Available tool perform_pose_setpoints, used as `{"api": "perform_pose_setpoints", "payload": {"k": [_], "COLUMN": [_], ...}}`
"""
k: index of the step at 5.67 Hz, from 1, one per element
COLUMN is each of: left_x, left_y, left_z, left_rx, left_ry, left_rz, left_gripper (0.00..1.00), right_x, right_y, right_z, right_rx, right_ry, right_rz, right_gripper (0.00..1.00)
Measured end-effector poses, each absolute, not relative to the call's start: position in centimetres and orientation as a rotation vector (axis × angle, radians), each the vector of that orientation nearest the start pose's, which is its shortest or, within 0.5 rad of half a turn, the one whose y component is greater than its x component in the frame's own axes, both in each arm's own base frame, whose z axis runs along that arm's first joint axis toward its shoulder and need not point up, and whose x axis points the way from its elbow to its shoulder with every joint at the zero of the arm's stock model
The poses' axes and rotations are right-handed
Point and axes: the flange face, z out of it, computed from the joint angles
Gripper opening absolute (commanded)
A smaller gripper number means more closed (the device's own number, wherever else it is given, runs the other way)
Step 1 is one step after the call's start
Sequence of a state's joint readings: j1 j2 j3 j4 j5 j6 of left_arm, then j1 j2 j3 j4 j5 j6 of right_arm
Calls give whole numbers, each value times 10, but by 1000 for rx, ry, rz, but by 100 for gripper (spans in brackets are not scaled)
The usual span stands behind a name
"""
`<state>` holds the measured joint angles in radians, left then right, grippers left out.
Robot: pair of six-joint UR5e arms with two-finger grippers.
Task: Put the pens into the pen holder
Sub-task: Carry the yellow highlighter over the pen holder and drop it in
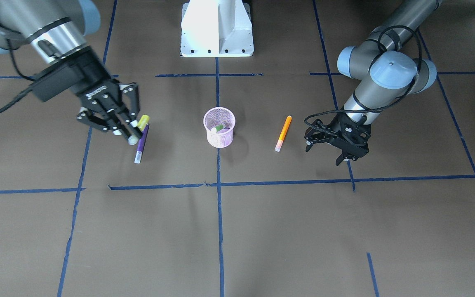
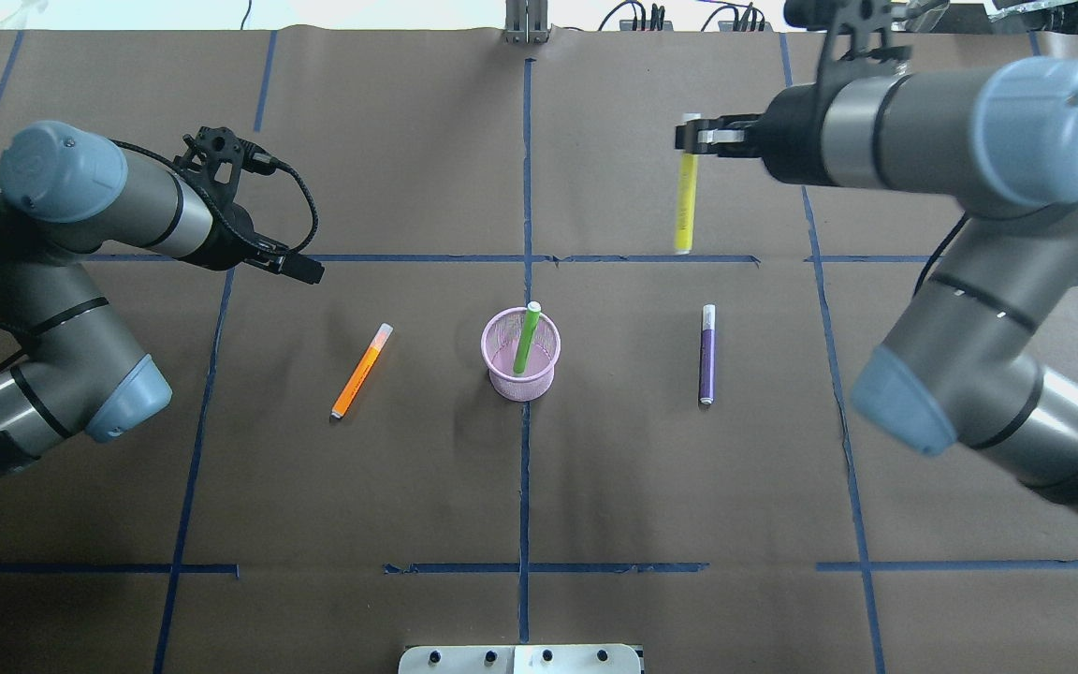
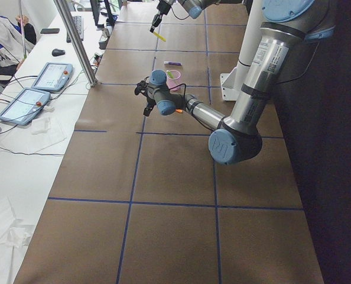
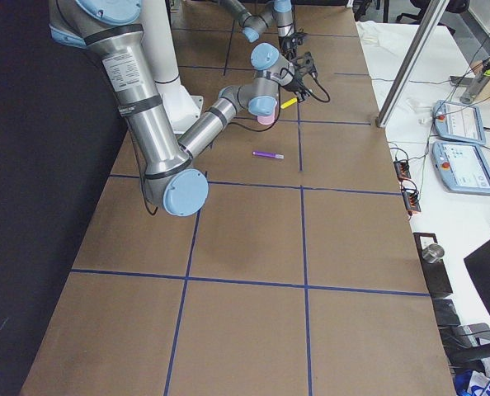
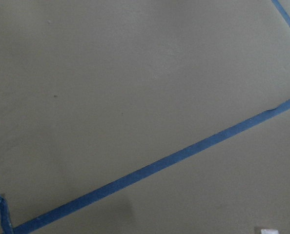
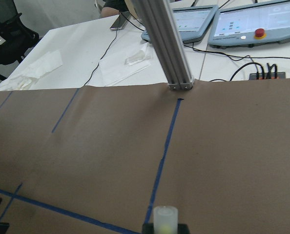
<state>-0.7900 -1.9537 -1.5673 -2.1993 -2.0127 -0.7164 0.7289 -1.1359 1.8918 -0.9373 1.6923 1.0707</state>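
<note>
The pink mesh pen holder (image 2: 520, 356) stands at the table's middle, also in the front view (image 1: 219, 136), with a green pen (image 2: 527, 337) leaning inside it. My right gripper (image 2: 689, 137) is shut on a yellow pen (image 2: 685, 201) and holds it above the table, beyond the holder and to its right. In the front view this gripper (image 1: 133, 131) hangs over a purple pen (image 1: 142, 144) that lies flat. An orange pen (image 2: 361, 371) lies left of the holder. My left gripper (image 1: 324, 150) is open and empty, just beyond the orange pen (image 1: 283, 133).
The white robot base (image 1: 217, 29) stands at the near table edge. Blue tape lines cross the brown table cover. A metal post (image 6: 164, 44) and operator tablets (image 6: 247, 22) stand past the far table edge.
</note>
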Motion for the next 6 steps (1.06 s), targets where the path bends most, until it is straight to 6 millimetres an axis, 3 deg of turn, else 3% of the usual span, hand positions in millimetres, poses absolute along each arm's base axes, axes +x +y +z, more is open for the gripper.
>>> {"api": "perform_pose_setpoints", "payload": {"k": [1,2,4,5,6], "left_x": [396,397,396,396,396], "left_y": [-528,-528,-527,-527,-527], "left_z": [372,370,367,366,366], "left_rx": [453,453,454,454,455], "left_ry": [973,973,974,975,976], "left_rz": [282,282,282,282,282], "left_gripper": [98,98,98,98,98], "right_x": [-405,-444,-503,-518,-527], "right_y": [-442,-412,-390,-388,-387], "right_z": [181,174,166,166,170], "right_rx": [761,801,865,881,889], "right_ry": [-1193,-1175,-1116,-1095,-1074], "right_rz": [111,121,155,165,171], "right_gripper": [0,0,0,3,52]}}
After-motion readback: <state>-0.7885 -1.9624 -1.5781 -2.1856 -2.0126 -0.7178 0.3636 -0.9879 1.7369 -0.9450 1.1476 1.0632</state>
